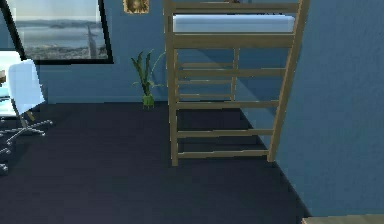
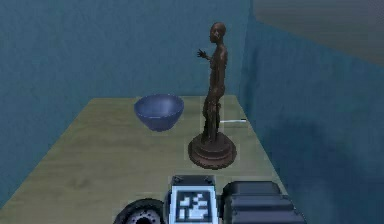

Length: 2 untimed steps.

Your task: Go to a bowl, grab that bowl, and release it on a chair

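A pale wooden tabletop (image 2: 110,150) stands between blue walls. At its near edge is the gripper (image 2: 147,212), a dark body beside 1 white marker square (image 2: 195,205); whether it holds anything cannot be told. Farther out stands a brown figure statue (image 2: 214,100), and left of it the blue round bowl (image 2: 158,110), upright.

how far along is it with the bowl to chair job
Done: it looks to have reached a bowl: the blue bowl stands on the wooden table beside a brown statue. In hand: the grab; the gripper shows at the table's near edge, and I cannot tell whether it holds anything. Left: lifting the bowl, carrying it to the white chair and releasing it there.
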Tool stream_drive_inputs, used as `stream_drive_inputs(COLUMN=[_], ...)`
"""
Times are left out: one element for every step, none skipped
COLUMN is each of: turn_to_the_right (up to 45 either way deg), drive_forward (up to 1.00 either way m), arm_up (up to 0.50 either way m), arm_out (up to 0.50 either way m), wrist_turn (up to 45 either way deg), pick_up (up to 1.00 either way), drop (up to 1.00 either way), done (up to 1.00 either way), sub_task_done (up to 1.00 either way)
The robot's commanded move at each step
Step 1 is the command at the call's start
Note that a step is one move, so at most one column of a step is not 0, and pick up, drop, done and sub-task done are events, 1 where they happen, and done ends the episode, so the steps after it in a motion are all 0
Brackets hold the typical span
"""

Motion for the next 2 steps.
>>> stream_drive_inputs(turn_to_the_right=[0.0,0.0], drive_forward=[0.00,0.00], arm_up=[0.00,0.00], arm_out=[0.32,0.00], wrist_turn=[0.0,45.0], pick_up=[0.00,0.00], drop=[0.00,0.00], done=[0.00,0.00], sub_task_done=[0.00,0.00])
